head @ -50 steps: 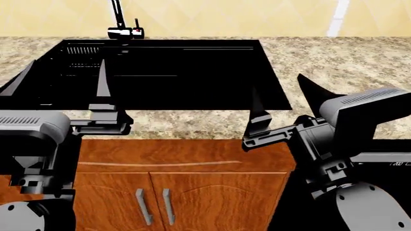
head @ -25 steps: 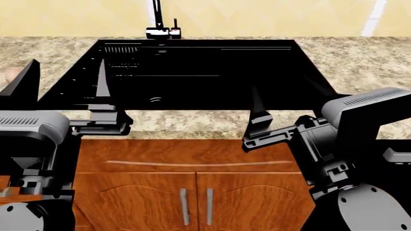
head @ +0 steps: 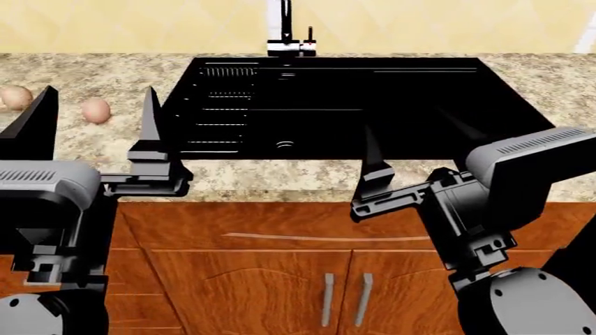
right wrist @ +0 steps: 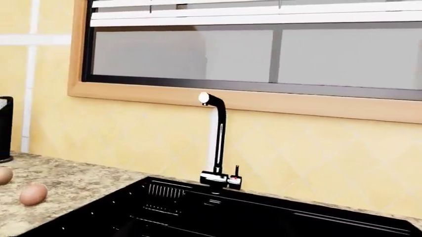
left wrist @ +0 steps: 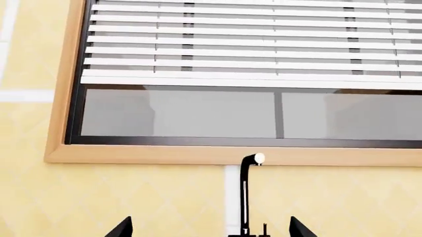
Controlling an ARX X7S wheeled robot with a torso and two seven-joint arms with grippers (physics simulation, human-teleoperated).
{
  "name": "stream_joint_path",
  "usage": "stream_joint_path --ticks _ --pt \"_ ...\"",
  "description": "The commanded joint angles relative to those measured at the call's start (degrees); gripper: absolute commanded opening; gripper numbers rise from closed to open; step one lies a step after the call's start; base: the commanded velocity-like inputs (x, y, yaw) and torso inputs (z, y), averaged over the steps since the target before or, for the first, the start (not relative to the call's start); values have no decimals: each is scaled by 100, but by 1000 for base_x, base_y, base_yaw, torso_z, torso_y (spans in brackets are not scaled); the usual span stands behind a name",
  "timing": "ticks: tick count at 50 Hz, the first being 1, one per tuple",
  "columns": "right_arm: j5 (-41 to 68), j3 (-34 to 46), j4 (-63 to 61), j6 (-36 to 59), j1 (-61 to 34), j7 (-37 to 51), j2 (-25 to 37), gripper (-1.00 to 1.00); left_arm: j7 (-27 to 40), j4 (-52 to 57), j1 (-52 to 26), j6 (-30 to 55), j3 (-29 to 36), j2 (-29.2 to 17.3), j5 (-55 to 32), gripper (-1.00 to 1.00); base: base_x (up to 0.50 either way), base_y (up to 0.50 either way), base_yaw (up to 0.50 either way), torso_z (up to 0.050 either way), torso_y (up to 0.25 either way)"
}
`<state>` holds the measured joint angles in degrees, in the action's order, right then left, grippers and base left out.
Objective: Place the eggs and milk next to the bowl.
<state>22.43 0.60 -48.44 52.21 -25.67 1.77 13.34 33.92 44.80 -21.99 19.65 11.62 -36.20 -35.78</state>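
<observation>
text: none readable | labels: none | numbers: none | signs: none

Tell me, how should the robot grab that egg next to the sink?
Probably from straight above, with the left gripper, whose jaws are open. The egg lies on its side on the countertop, so the fingers should close gently across its narrow middle. The second egg lies apart, leaving room.

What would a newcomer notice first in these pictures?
The big black sink sunk in the speckled countertop, with a black faucet at its back edge. Two eggs lie on the counter to its left. Both grippers, left and right, hang empty in front, jaws open.
</observation>
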Motion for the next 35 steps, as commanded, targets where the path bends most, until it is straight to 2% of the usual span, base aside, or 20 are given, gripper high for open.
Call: stream_joint_path --ticks 1,35 --pt "48 9 -45 9 6 42 38 100 18 21 7 -9 7 -16 -2 100 0 500 0 0 0" --pt "84 122 -42 -90 4 161 143 100 38 0 -13 -37 29 -50 -28 100 0 500 0 0 0"
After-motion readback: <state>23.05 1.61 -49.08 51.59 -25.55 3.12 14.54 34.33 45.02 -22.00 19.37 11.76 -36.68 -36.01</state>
